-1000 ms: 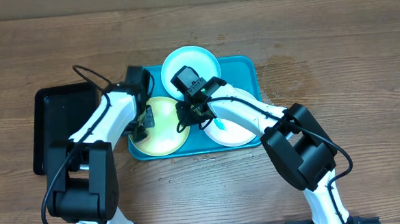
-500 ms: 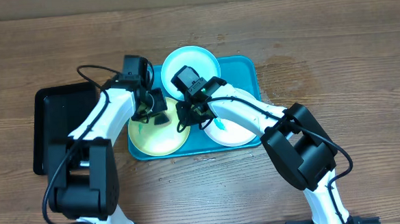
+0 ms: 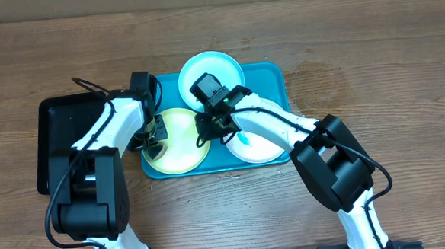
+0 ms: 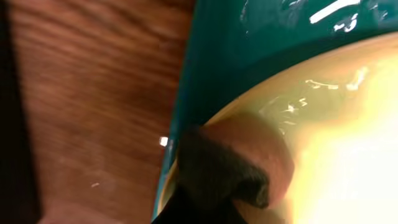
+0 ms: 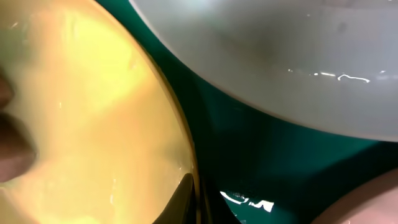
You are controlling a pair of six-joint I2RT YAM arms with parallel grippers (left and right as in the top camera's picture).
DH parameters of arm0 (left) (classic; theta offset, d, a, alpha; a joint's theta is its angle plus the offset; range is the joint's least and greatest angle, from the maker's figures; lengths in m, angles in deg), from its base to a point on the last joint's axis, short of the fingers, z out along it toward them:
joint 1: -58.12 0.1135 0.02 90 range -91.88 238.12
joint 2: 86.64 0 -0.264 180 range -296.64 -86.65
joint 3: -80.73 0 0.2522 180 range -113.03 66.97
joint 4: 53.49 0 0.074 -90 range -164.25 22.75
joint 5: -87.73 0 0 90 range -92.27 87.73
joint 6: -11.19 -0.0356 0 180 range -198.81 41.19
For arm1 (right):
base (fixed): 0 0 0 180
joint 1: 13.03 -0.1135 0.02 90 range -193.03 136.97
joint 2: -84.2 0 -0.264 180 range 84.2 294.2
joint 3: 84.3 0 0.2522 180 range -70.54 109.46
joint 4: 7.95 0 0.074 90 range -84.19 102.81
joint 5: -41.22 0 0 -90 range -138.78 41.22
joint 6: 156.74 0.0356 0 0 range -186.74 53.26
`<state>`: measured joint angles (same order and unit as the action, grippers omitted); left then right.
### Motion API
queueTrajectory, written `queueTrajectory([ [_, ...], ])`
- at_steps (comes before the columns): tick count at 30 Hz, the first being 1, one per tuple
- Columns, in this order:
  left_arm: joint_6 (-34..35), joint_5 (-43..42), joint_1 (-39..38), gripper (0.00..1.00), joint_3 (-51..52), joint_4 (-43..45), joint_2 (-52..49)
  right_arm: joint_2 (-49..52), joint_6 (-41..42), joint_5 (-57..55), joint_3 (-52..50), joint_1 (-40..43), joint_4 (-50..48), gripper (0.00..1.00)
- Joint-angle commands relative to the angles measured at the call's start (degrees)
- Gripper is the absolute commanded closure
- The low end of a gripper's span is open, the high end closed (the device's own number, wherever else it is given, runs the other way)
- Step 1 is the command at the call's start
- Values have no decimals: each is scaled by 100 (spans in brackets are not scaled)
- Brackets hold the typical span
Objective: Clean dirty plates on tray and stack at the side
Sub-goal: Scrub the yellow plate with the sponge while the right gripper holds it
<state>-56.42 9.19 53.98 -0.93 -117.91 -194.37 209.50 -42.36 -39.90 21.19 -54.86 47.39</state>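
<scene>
Left gripper point(image 3: 153, 141): swept back from the far edge of the yellow-green plate point(image 3: 179, 142) to its left rim; spread or pinching, I could not tell.
Right gripper point(image 3: 206, 131): unmoved at that plate's right rim; its state was likewise unclear.
Plates: all three lay on the tray point(image 3: 270, 80), so wiping was likely unfinished.

Tabletop point(image 3: 371, 40): brown wood with visible grain, matt finish. Tray point(image 3: 270, 80): turquoise plastic, smooth and glossy, with bright glints in both wrist views. Yellow-green plate point(image 3: 179, 142), white plate point(image 3: 263, 147) and light blue plate point(image 3: 208, 68): smooth plastic; the first and last show sharp reflected highlights at close range. Black tray point(image 3: 66, 129): smooth dark plastic, dull sheen. Arm housings point(image 3: 268, 122): smooth white and black shells, semi-matt.
</scene>
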Motion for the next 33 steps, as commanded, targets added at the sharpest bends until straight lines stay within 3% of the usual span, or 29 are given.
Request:
queueTrajectory([
  [1,83,1130,149,96,-289,-251,-48,120,-37,-136,103,57,90,96],
  [6,-20,186,144,96,-1054,-614,-22,120,-37,-136,103,76,90,96],
  [12,-684,-2695,127,96,-1246,-190,-39,120,-37,-136,103,76,85,96],
  [19,-678,-3244,-138,96,-446,195,-70,120,-37,-136,103,76,46,96],
  [23,-702,-2977,-188,96,-26,140,-70,120,-37,-136,103,76,48,96],
  [29,-595,-960,-177,96,63,-203,-68,120,-37,-136,103,76,50,96],
  [33,188,431,-177,96,-13,-560,-55,120,-37,-136,103,76,52,96],
])
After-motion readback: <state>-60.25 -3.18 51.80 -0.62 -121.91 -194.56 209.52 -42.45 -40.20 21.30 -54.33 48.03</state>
